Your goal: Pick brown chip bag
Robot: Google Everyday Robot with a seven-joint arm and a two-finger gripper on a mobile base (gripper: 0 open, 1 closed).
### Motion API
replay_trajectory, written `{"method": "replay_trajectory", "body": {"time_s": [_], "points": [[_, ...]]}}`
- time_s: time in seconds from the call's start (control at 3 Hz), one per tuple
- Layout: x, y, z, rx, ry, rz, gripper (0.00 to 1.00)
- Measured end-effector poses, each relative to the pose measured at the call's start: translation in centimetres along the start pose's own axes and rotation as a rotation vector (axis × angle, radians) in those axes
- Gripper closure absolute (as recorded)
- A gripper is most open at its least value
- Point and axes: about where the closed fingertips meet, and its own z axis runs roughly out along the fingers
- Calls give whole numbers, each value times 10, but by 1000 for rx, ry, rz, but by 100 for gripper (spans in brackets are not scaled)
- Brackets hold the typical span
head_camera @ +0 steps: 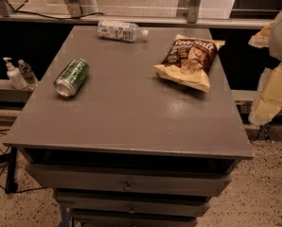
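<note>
- The brown chip bag lies flat on the far right part of the grey table, its dark front with the white "Sea Salt" lettering facing up and its tan-yellow edges showing at both ends.
- The end effector appears as pale cream and yellow shapes at the right edge of the view, off the table's right side and apart from the bag; it is wide open.
- A green can rests on its side on the left part of the table, well apart from the bag.
- A clear plastic bottle lies on its side near the far edge.
- Drawers sit under the tabletop.
- A pump bottle stands on a ledge to the left.
</note>
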Motion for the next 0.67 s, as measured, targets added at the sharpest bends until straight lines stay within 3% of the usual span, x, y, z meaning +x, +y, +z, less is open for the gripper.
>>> {"method": "replay_trajectory", "body": {"time_s": [0.67], "points": [[4,-4,-2,9,-15,9,0]]}}
